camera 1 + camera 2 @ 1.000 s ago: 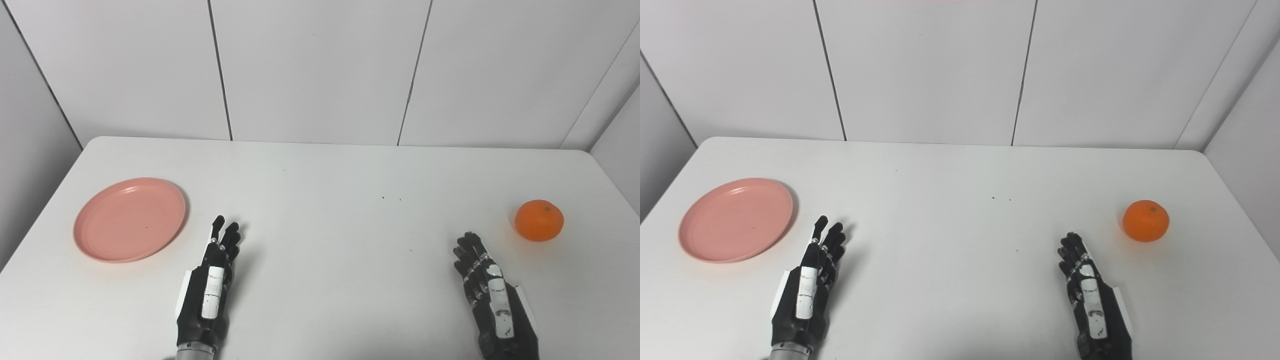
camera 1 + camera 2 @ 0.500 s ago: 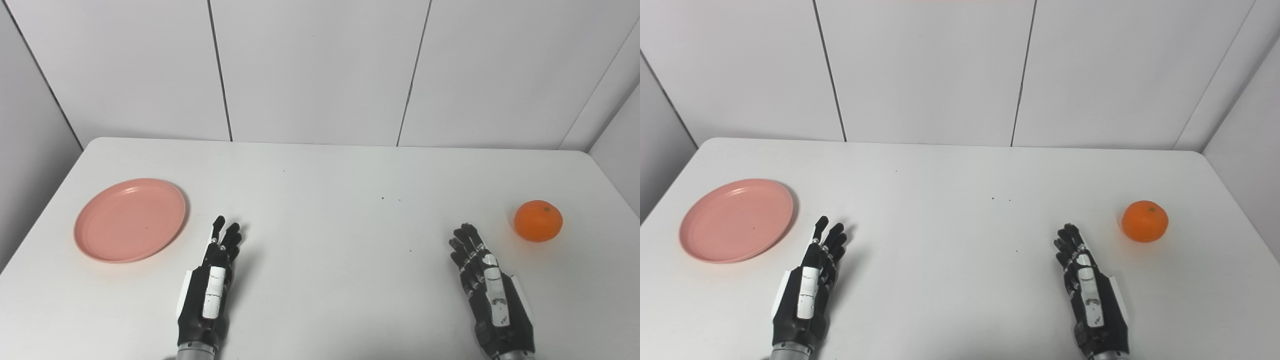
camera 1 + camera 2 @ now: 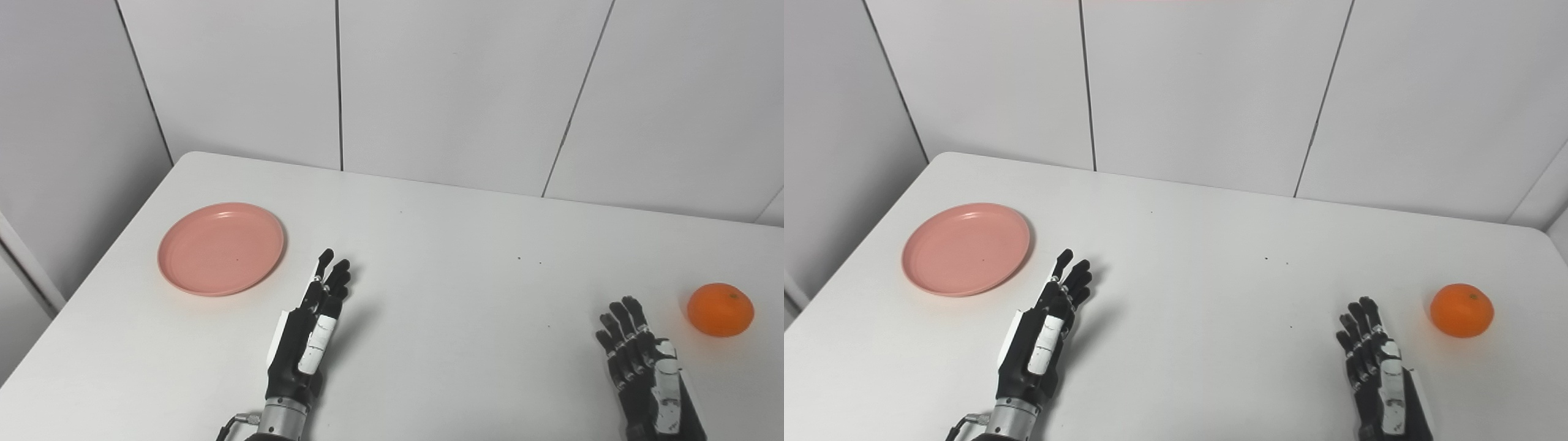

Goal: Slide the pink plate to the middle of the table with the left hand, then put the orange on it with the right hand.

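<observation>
The pink plate (image 3: 221, 248) lies empty on the left part of the white table (image 3: 441, 245). My left hand (image 3: 309, 334) is held raised, turned on its edge, just right of and nearer than the plate, open, fingers stretched toward the wall and not touching the plate. The orange (image 3: 719, 309) sits near the table's right side. Left of it and closer to me lies my right hand (image 3: 646, 373), open and holding nothing, a short gap away from the fruit.
Grey wall panels (image 3: 453, 92) stand right behind the table's far edge. The table's left edge (image 3: 98, 269) runs close past the plate. A few small dark specks (image 3: 530, 261) mark the tabletop.
The camera has swung left and tilted, so the whole picture shifted right. The right hand edged a little forward between the earlier frames. Plate and orange stayed put.
</observation>
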`<move>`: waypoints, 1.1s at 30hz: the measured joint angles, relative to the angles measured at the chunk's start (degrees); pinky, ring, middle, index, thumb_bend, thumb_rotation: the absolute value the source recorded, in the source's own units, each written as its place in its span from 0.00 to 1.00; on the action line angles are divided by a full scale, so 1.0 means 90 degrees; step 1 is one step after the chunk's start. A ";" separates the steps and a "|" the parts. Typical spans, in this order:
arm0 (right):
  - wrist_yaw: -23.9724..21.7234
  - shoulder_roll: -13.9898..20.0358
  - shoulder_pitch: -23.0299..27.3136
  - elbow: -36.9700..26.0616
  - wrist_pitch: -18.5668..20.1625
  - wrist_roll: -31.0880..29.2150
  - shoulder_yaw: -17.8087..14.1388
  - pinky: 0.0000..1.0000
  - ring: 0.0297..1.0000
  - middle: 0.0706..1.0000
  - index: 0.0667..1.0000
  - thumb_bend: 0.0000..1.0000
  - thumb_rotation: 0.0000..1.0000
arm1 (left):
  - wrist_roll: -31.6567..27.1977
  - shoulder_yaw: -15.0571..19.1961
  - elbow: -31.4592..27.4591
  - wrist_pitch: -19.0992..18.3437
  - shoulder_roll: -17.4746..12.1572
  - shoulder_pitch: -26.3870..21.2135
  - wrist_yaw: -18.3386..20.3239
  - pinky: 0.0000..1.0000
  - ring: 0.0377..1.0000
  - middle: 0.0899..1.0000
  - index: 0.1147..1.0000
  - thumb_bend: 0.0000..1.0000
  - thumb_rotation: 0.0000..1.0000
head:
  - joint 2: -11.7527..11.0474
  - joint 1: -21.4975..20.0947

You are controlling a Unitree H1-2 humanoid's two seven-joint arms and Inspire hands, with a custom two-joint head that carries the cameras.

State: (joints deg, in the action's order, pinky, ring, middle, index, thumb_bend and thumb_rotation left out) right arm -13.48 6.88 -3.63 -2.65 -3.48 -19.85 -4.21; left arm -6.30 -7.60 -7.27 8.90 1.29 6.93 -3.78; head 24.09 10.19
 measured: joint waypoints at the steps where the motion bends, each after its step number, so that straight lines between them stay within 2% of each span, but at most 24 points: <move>1: -0.0018 0.0029 0.0049 0.0058 -0.0009 0.0002 -0.0024 1.00 1.00 0.98 0.99 0.78 0.97 | 0.0002 0.0004 0.0028 0.0097 0.0021 -0.0015 -0.0003 0.94 0.93 0.92 0.96 0.87 0.82 | -0.0039 0.0049; 11: -0.0169 0.0081 0.0127 0.0180 -0.0186 0.0014 -0.0084 1.00 1.00 1.00 1.00 0.79 0.97 | 0.0013 0.0153 0.0100 0.0346 0.0208 -0.0032 -0.0006 0.92 0.92 0.91 0.94 0.88 0.79 | -0.0089 0.0342; 19: -0.0189 0.0071 0.0127 0.0184 -0.0232 0.0016 -0.0066 1.00 1.00 1.00 1.00 0.80 0.98 | -0.0086 0.0178 0.0077 0.0310 0.0214 -0.0026 0.0090 0.90 0.91 0.90 0.90 0.90 0.77 | -0.0030 0.0196; 24: -0.0190 0.0044 0.0126 0.0181 -0.0237 0.0032 -0.0039 1.00 1.00 0.99 1.00 0.80 0.97 | -0.0350 0.0238 -0.0004 0.0049 0.0217 0.0021 0.0135 0.87 0.87 0.86 0.86 0.91 0.77 | 0.0029 0.0166; 26: -0.0190 0.0040 0.0126 0.0168 -0.0237 0.0039 -0.0029 1.00 1.00 0.99 1.00 0.80 0.97 | -0.0432 0.0273 -0.0070 -0.0090 0.0216 0.0045 0.0137 0.85 0.86 0.85 0.85 0.92 0.79 | 0.0029 0.0176; 28: -0.0189 0.0035 0.0126 0.0154 -0.0237 0.0053 -0.0019 1.00 1.00 0.99 1.00 0.80 0.97 | -0.0436 0.0283 -0.0174 -0.0298 0.0211 0.0066 0.0137 0.84 0.85 0.84 0.85 0.98 0.83 | 0.0038 0.0186; 33: -0.0181 0.0023 0.0123 0.0126 -0.0238 0.0110 -0.0014 1.00 1.00 0.99 1.00 0.79 0.98 | -0.0621 0.0378 -0.0375 -0.0716 0.0142 0.0103 0.0295 0.84 0.85 0.85 0.86 1.00 0.89 | 0.0009 0.0176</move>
State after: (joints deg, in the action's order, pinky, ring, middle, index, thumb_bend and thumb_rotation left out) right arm -15.11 7.09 -2.52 -1.52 -5.61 -18.86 -4.34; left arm -11.88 -4.20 -10.65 2.46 2.57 7.85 -1.13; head 24.17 11.78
